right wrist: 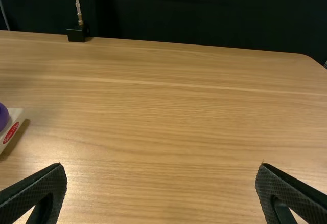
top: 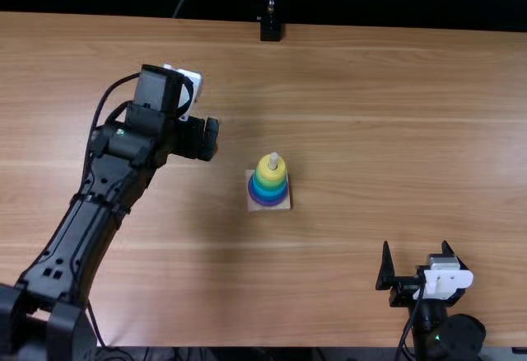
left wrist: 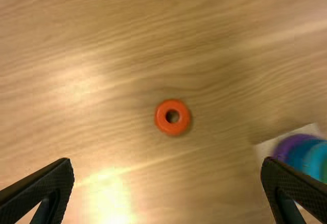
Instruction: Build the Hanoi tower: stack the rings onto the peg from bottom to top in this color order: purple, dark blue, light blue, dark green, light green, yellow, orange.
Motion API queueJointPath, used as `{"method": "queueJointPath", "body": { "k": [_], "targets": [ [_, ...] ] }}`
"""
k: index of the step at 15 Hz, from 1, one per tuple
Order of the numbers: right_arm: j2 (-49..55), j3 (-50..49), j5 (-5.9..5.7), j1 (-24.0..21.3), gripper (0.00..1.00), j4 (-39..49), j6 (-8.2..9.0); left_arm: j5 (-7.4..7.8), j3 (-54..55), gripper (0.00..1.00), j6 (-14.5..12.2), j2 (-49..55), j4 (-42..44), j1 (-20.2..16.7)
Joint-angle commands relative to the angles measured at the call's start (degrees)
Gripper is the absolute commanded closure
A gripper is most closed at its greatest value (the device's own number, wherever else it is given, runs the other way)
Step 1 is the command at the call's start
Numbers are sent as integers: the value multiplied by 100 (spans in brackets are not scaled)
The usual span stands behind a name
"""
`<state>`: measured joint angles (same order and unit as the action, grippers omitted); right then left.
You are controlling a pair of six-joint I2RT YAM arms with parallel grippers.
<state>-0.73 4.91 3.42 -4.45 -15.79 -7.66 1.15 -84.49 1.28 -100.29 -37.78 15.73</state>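
Tower (top: 268, 203): near the middle of the table (top: 370, 130), its rings seated on the peg (top: 273, 161) from purple at the foot to yellow (top: 268, 175) uppermost, with the peg's tip exposed. Outstanding item: the orange ring (left wrist: 161, 117), flat on the table under the left claw (left wrist: 166, 160), near the wooden base (top: 286, 205) and apart from it. Taking the tower as the dial's centre, seen from the near edge, that claw stands at ten o'clock, fingers wide apart and empty; the right claw (top: 416, 244) stands at four o'clock, also parted and empty. The step in hand is judged to be the final pick. The claw should be centred over the ring and lowered upright, closing only when both fingertips flank the rim close to the wood. In the left wrist view one finger overlaps the tower, so its clearance merits checking; a partial closing beforehand would lessen the risk of a knock. A light, even squeeze is advised, as the ring is small and may tip or squirt out. Lift above the peg's tip first, then travel toward four o'clock, line up the hole, lower it level, and release only once the peg has entered. Withdraw straight up.
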Motion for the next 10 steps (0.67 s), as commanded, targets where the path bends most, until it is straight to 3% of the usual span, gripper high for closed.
{"method": "queueJointPath", "body": {
  "k": [1, 6, 10],
  "targets": [
    [73, -412, 59, -65, 0, -336, -35, -73, -208, 0, -602, -324, -19, -17],
    [73, -412, 59, -65, 0, -336, -35, -62, -1043, 0, -602, -1616, -72, 80],
    [73, -412, 59, -65, 0, -336, -35, -62, -1685, 0, -666, -2267, -979, 124]
  ]
}}
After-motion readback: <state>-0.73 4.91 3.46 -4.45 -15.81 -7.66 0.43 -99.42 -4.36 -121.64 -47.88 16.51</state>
